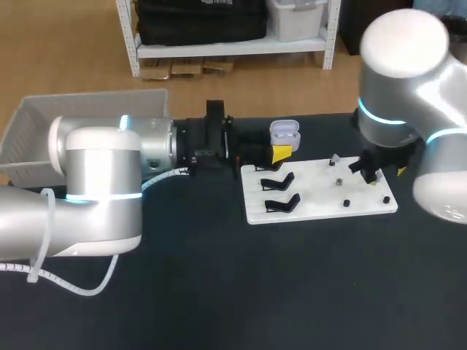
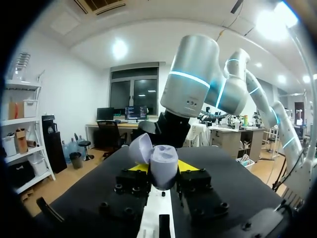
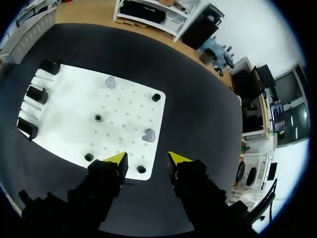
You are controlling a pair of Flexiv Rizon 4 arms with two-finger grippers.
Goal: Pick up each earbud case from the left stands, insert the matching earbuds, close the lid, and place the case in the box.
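The right gripper (image 3: pixel 147 159) is hovering with its fingers spread over the right edge of the white board (image 1: pixel 321 205), an earbud (image 3: pixel 148 135) lying just ahead of it. At the board's far edge, the left gripper (image 2: pixel 164 168) is pinching the open earbud case (image 2: pixel 162 159). The box (image 1: pixel 44 124) is sitting far left.

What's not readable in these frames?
- Inside of the earbud case: too small in the head view, unclear in the left wrist view.
- Near part of the box: covered by the left arm, head view.
- Which of the earbuds on the board is left or right: too small in every view.
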